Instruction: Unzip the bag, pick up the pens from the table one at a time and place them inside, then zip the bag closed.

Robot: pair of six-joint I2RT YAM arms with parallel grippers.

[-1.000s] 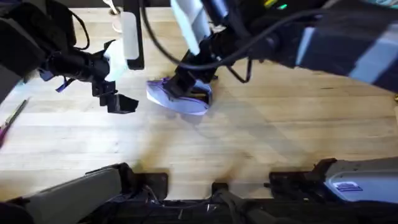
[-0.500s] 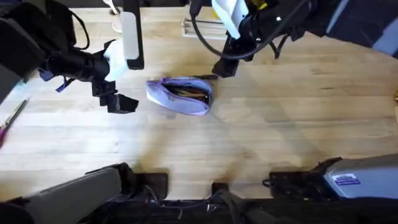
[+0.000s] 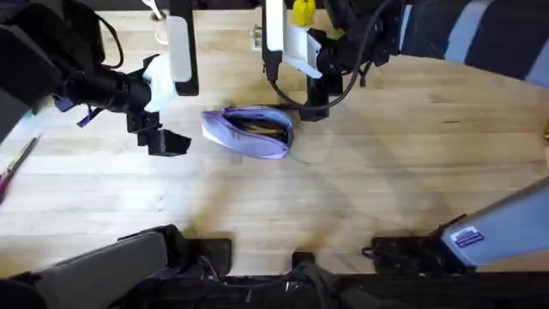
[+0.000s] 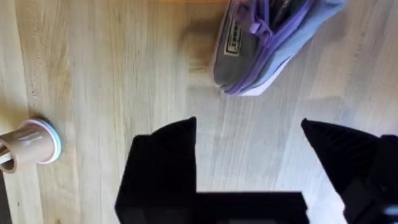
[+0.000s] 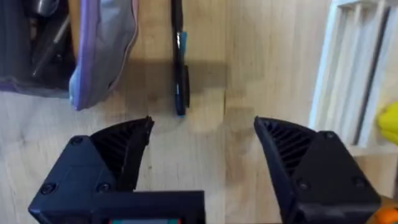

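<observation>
Thin black stick pen lies on the wooden bench beside the open lavender fabric pouch. Light, stiff, rolls easily; pinch mid-barrel. Your right tool gapes empty above; left tool likewise.

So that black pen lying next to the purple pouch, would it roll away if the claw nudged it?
Probably: the black pen looks thin and round, lying flat on the smooth table. It seems stiff and light, so the open right gripper may easily knock it sideways.
</observation>
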